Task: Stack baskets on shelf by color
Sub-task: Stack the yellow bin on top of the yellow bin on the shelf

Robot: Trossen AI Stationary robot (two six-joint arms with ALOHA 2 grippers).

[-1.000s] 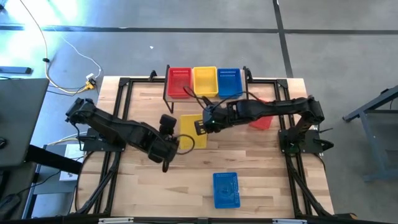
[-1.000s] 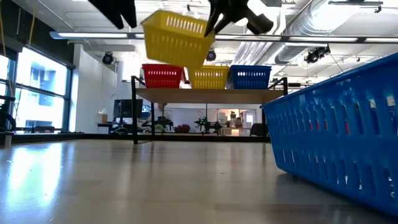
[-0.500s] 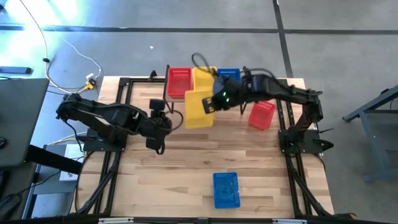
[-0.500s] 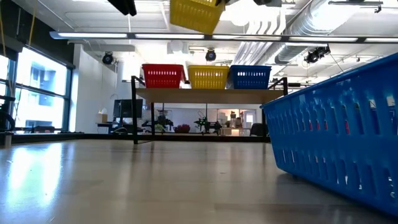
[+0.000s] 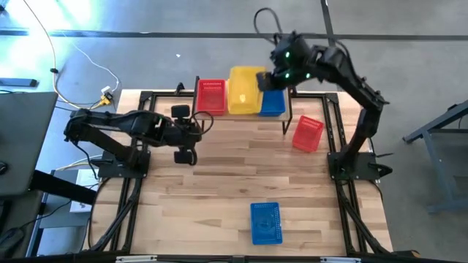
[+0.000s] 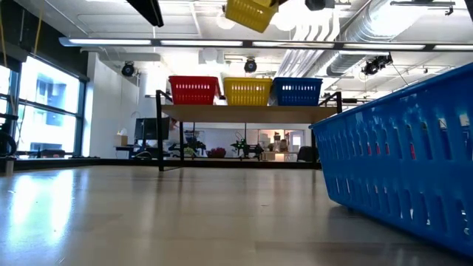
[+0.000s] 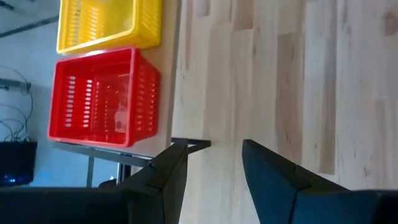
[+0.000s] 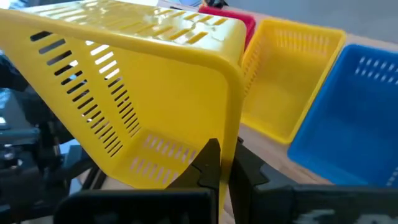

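My right gripper (image 5: 269, 76) is raised over the shelf (image 6: 251, 112) and shut on a yellow basket (image 5: 244, 89), which shows tilted at the top of the low view (image 6: 252, 12). On the shelf plank stand a red basket (image 6: 194, 89), a yellow basket (image 6: 247, 91) and a blue basket (image 6: 298, 91), each on its bottom. My left gripper (image 7: 211, 163) is open and touches nothing. It hovers over the table near the shelf's left end (image 5: 183, 153). My right gripper pinches the yellow basket's wall at its rim (image 8: 231, 127), one finger (image 8: 210, 163) on each side of the wall. The basket is lifted clear and hangs tilted above the shelf's yellow basket (image 8: 287, 81).
A red basket (image 5: 308, 134) lies tilted on the table right of the shelf. A blue basket (image 5: 265, 222) stands near the table's near edge and fills the right of the low view (image 6: 399, 170). Bare wood lies between it and the shelf.
My right gripper has carried the yellow basket up and toward the table's far edge, from the table's middle to above the shelf. My left gripper has moved a little up and toward the table's far edge.
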